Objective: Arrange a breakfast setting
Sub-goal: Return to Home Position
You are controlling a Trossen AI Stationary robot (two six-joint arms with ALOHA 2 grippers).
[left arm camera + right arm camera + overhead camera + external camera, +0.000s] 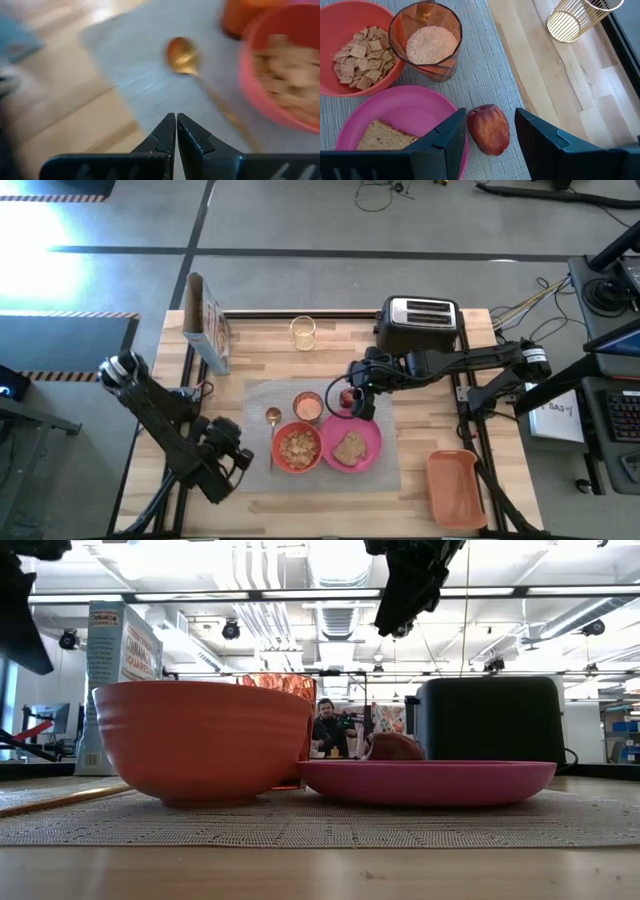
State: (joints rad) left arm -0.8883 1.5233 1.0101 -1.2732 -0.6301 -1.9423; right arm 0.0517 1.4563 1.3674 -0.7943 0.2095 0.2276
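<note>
On the grey mat (pixel 485 65), red apple (pixel 488 131) just below the part-open right pincer (pixel 490 116).

Ceiling strips burn out white high above the grey mat (pixel 262 405). From table height the red-orange bowl (pixel 200 740) on the mat glows warmly, while the toaster (pixel 490 730) behind it goes almost black against them. Seen from above, the mat is evenly lit with only faint shadows, and hard glare washes the floor well beyond it on the left arm's side. On the mat, the gold spoon (pixel 182 55) smears with motion. The red apple (pixel 489 129) near its edge shows crisp, with a soft shadow.
</note>
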